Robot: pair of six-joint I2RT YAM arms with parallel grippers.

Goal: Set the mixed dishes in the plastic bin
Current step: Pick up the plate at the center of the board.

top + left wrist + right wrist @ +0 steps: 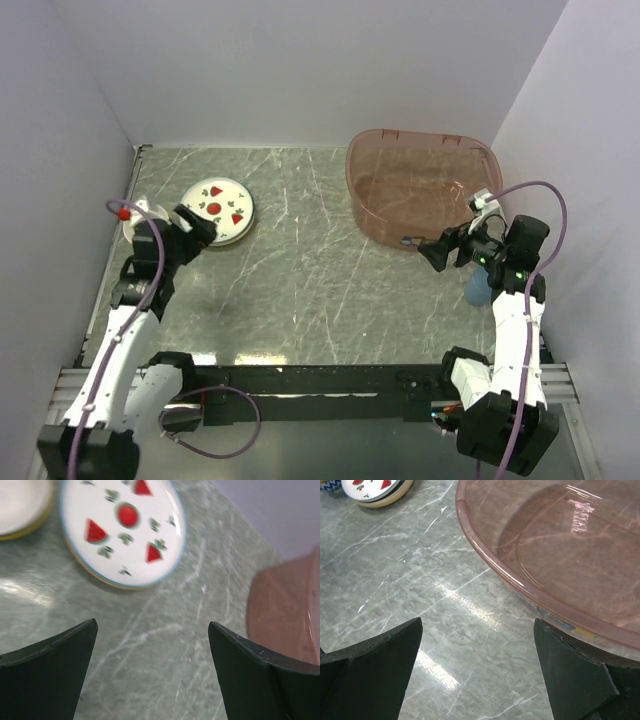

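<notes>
One plastic bin [420,185] sits at the far right of the table [300,290], its bare floor catching glare. A small label [555,618] on its front wall shows blue and yellow marks too blurred to read. Well apart, at the far left, lies the white plate with red and dark shapes [218,210], beside a yellow-rimmed dish [20,505]. A light blue cup [478,288] stands under the right arm. Above the table near the plate hovers the left gripper [152,625], and the right gripper [477,622] hangs just before the bin's rim. Both have their fingers spread wide, holding nothing.
</notes>
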